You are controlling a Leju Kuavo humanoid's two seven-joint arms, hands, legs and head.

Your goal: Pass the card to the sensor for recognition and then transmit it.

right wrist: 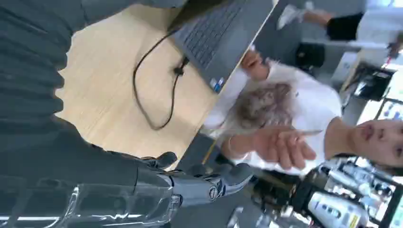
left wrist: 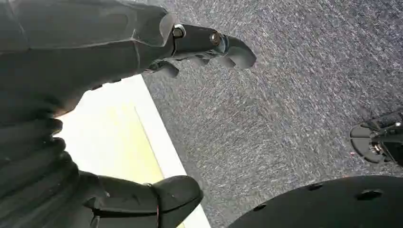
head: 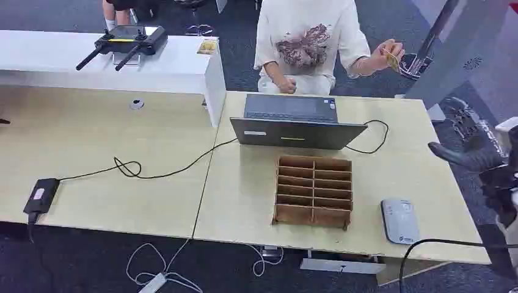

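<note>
My right hand (head: 473, 160) hung off the right edge of the desk (head: 391, 183), dark fingers (right wrist: 209, 183) spread apart with nothing in them; my left hand (left wrist: 142, 118) was down beside the desk's pale edge over grey carpet (left wrist: 294, 95), thumb (left wrist: 161, 197) and fingers well apart, likewise holding nothing. Nearest me on the light wooden desk lay the grey card sensor (head: 400, 221), flat near the front right corner; just to its left stood a brown cardboard divider tray (head: 313, 191) with two columns of compartments; on the adjoining desk a black power adapter (head: 41, 195) rested at the front edge, its cable (head: 159, 174) looping once and running toward the laptop. Behind the tray sat the open laptop (head: 293, 122), its keyboard turned away from me, another black cable (head: 374, 137) curling at its right. Beyond the laptop sat a person in a white printed shirt (head: 305, 39), one hand at the desk's far edge, the other hand (head: 382, 55) raised to the right, pinching the yellowish card (head: 391, 60) between its fingers, well apart from my right hand. Farther left, a black remote controller with two antennas (head: 125, 41) lay on a white counter (head: 153, 67).
</note>
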